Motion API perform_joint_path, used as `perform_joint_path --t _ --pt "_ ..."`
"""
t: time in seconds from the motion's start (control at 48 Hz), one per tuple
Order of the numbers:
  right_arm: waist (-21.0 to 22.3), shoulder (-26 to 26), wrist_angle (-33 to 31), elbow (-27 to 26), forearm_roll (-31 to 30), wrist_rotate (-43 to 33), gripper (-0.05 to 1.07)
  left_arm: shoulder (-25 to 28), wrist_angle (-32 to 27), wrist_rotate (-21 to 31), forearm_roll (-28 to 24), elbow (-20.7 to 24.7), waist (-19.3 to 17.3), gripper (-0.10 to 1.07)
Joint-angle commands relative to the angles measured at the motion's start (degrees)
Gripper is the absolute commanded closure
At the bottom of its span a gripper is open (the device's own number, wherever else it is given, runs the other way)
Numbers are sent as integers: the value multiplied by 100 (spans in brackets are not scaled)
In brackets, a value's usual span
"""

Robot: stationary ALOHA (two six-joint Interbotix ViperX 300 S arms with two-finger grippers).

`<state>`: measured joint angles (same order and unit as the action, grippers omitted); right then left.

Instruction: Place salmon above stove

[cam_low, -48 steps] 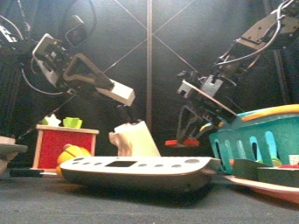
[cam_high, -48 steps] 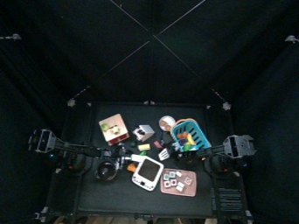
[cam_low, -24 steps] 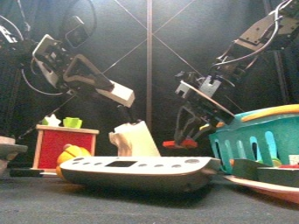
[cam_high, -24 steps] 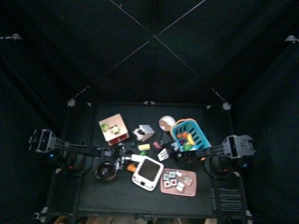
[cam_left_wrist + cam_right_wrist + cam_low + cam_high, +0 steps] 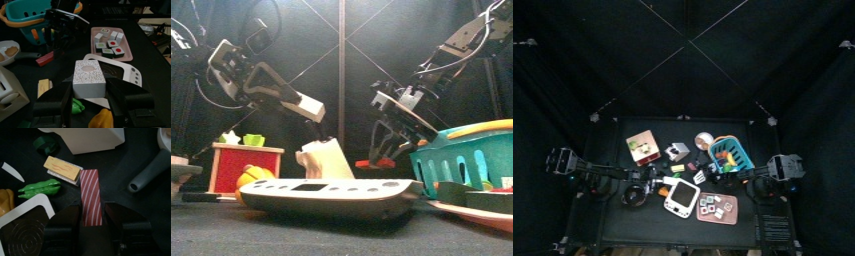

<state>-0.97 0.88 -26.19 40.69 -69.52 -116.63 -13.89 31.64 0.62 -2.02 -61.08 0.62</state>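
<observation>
The salmon [image 5: 89,198] is a red, white-striped strip. My right gripper [image 5: 90,220] is shut on its end and holds it just above the table. In the front view the salmon [image 5: 378,162] hangs under the right gripper [image 5: 389,140], behind the right half of the white stove [image 5: 331,193]. The stove [image 5: 677,200] lies flat at the table's front; its corner [image 5: 20,228] is close beside the salmon. My left gripper [image 5: 91,97] is shut on a white speckled block [image 5: 89,77] behind the stove [image 5: 127,75].
A teal basket [image 5: 472,150] stands at the right, and a pink tray of sushi [image 5: 110,42] lies before it. A red box [image 5: 245,165] stands at the left. A green pepper [image 5: 40,188], a cracker [image 5: 62,168] and a grey handle [image 5: 143,175] lie near the salmon.
My right gripper has edged slightly left towards the stove with the salmon in it. The left arm has not moved.
</observation>
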Motion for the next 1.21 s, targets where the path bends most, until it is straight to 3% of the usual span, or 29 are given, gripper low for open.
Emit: perform_joint_path --t 0.0,0.271,1.188 --pt "9 -105 0 -123 -35 9 32 -9 26 -9 9 114 0 49" --pt "9 -105 18 -123 -35 9 19 -18 26 -9 9 105 0 49" --pt "0 -105 44 -132 -149 9 19 -26 26 9 9 105 -9 49"
